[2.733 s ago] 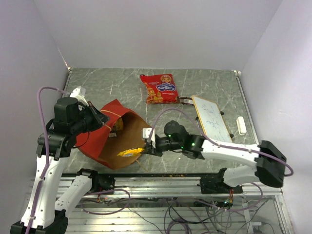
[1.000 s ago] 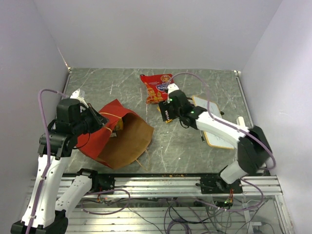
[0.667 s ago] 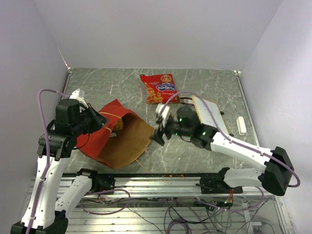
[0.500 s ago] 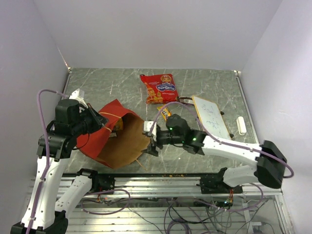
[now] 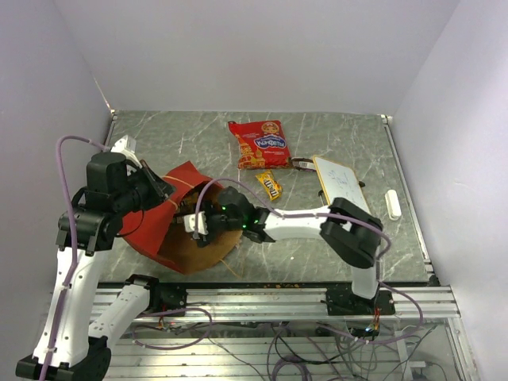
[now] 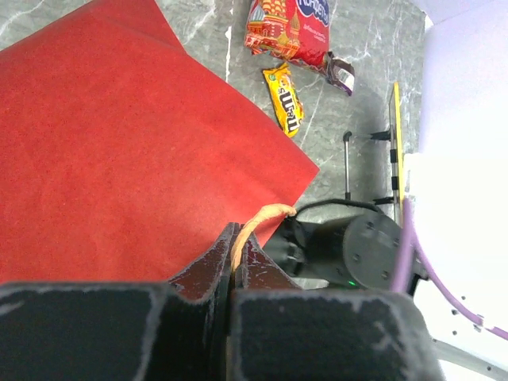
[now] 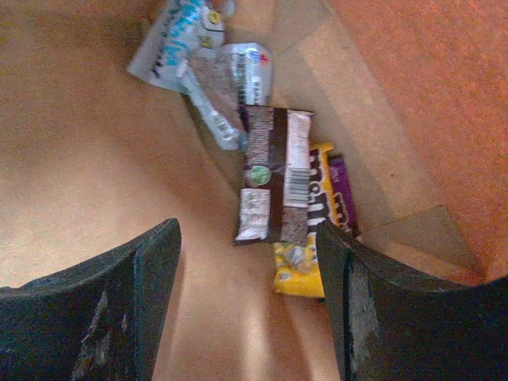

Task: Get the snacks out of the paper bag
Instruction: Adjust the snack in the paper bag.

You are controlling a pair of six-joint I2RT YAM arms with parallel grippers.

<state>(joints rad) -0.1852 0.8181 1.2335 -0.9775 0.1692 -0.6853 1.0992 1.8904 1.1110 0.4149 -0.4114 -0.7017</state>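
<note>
Grey marble counter (image 5: 333, 139), white walls: 1 red packet (image 5: 259, 144) + 1 yellow packet (image 5: 271, 185) out; 1 bag (image 5: 151, 226), approx 4 wrappers (image 7: 274, 175) inside. L pincer (image 6: 236, 254) clamps handle (image 6: 266, 213); R pincer (image 7: 246, 238) open in bag.

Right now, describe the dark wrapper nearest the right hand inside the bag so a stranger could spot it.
Start at the large red paper bag with brown kraft lining, lying open on its side. Deep inside lies a small heap of snacks. It is the dark brown rectangular wrapper resting on the yellow packet, showing a white barcode panel.
</note>
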